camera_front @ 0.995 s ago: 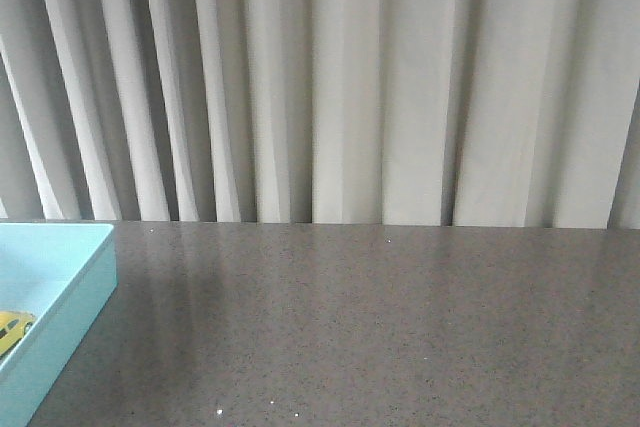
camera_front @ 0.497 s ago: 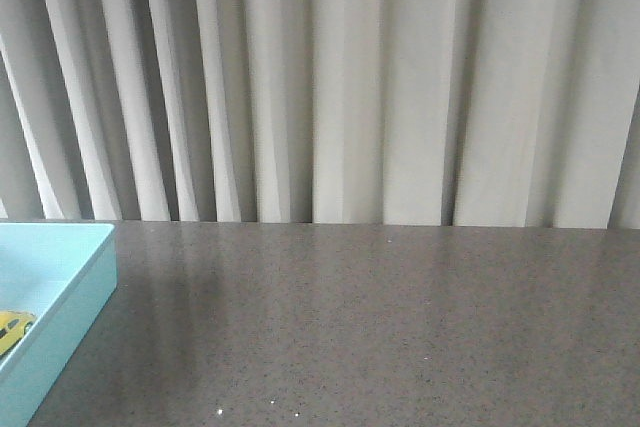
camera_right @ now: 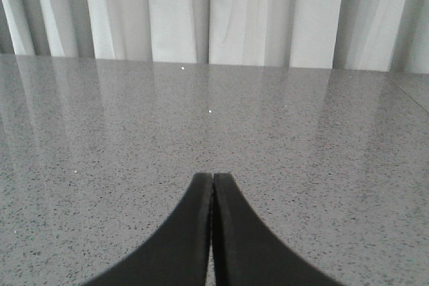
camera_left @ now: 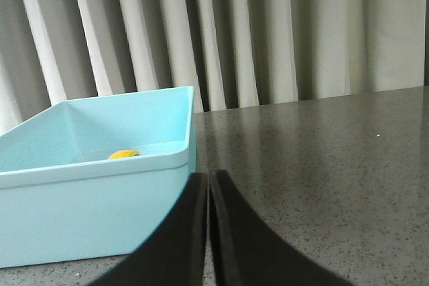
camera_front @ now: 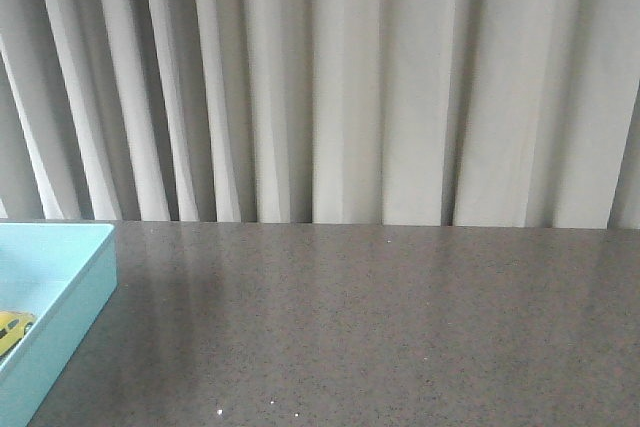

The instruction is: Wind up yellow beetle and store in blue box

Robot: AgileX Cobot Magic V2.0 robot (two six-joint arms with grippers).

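Our left gripper has its two dark fingers pressed together with nothing between them, just beside the near wall of the blue box; our right gripper is likewise closed and empty, low over bare table. Behind the table we see a pale pleated curtain. The blue box sits at the table's left edge, and inside it lies the yellow beetle, only partly visible to us.

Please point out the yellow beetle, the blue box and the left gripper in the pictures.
yellow beetle (camera_front: pixel 12 328): front view, on its roof.
blue box (camera_left: pixel 100 216): left wrist view, on its near outer wall.
left gripper (camera_left: pixel 208 182): left wrist view, between its closed fingertips.
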